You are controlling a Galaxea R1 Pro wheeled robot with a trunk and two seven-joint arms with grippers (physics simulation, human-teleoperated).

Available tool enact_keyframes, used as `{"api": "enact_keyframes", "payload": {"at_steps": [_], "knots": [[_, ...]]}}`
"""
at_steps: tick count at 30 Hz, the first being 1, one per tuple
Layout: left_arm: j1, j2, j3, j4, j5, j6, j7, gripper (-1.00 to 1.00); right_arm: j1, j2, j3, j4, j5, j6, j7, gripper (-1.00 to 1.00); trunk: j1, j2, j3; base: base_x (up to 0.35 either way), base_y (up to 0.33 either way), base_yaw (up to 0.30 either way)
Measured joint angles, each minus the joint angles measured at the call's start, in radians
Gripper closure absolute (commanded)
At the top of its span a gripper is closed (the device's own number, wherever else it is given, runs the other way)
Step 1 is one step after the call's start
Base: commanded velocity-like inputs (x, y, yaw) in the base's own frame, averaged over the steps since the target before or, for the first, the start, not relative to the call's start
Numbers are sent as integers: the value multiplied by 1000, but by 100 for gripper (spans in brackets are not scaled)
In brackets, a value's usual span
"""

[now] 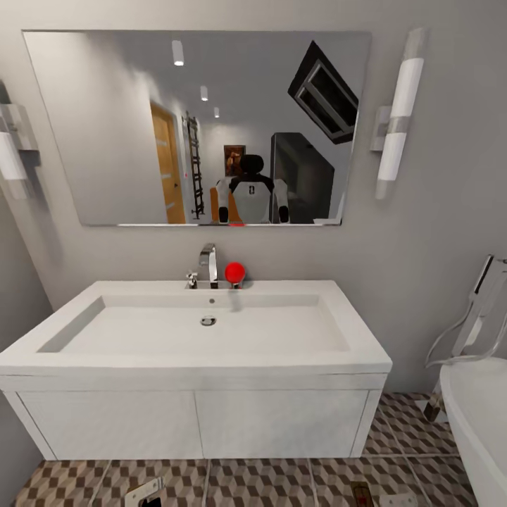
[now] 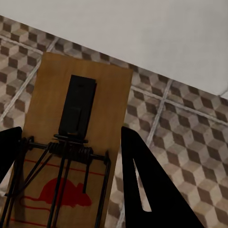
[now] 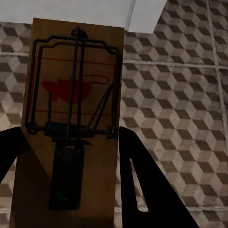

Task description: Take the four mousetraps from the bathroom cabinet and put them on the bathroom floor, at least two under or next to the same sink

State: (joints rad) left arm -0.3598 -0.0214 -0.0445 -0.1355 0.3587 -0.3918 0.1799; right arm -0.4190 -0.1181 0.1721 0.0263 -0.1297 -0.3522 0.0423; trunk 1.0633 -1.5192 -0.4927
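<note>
Holding one mousetrap (image 2: pixel 71 142) between the dark fingers (image 2: pixel 147 185) of my left gripper (image 2: pixel 66 161), I see its board clamped at both sides above the cube-patterned bathroom floor (image 2: pixel 190 142). A second mousetrap (image 3: pixel 71 118) sits the same way in my right gripper (image 3: pixel 71 161), its fingers closed against the board's edges over the tiles, near the white drawer unit (image 3: pixel 142 14). From the head camera, both traps peek in at the bottom edge, just in front of the sink (image 1: pixel 204 331), with the bathtub (image 1: pixel 479 422) to the right.
</note>
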Motion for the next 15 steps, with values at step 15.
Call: {"api": "enact_keyframes", "payload": {"at_steps": [15], "knots": [[0,0,0,0,-1,0,0,100,0,0,0,0,0,0,0,100,58,-105,-47,0,0,0]]}}
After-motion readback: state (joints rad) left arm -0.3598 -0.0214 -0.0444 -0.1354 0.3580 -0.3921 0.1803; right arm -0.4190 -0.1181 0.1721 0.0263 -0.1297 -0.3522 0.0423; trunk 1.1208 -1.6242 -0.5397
